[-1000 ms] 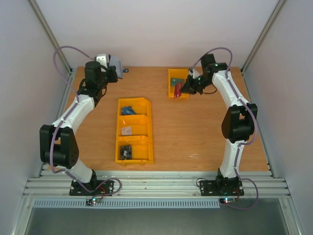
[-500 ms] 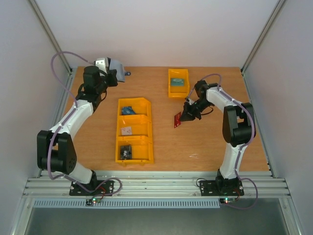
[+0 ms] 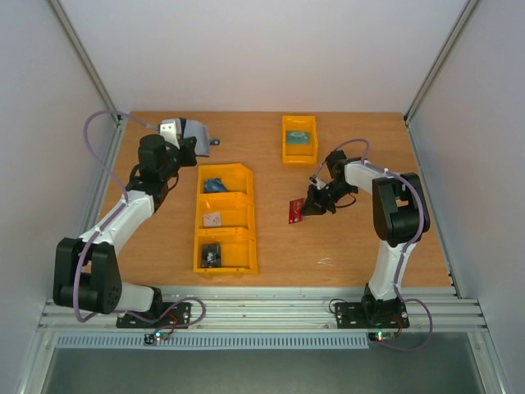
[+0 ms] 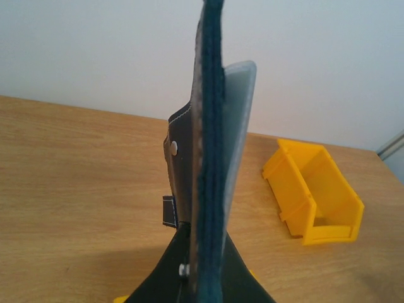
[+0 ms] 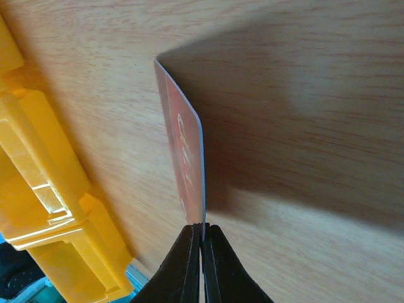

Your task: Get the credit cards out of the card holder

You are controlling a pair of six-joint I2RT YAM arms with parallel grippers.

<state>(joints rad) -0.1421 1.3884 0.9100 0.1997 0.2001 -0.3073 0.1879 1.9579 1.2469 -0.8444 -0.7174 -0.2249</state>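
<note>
Right gripper (image 5: 202,232) is pinched all the way shut on the very edge of the red credit card (image 5: 187,165), and that's a thin bite. The card stands edge-on and runs straight out ahead of the fingertips, with most of its length unsupported. Its far corner sits low over the table (image 5: 315,126), right where its shadow begins, and I can't tell whether it's touching.

That's the first worry. If the arm drops any lower, that corner digs into the wood and the card bends or pivots out of the pinch. A quick swing could also slide it free, since so little of it sits between the pads.

The three-compartment yellow bin (image 5: 44,189) lies just off to the side of the fingers. A loose release there could leave the card propped on its wall rather than lying flat.

Over on the other side, the left gripper (image 4: 202,273) is clamped nearly shut on the bottom edge of the card holder (image 4: 208,145). The holder rises upright above the fingertips, with a pale clear flap (image 4: 241,120) fanning off one face. Held only at the base, it could sag or fall open. Any cards left inside could slip out, though I can't see whether any remain. The small yellow bin (image 4: 315,202) sits well beyond the fingers.
</note>
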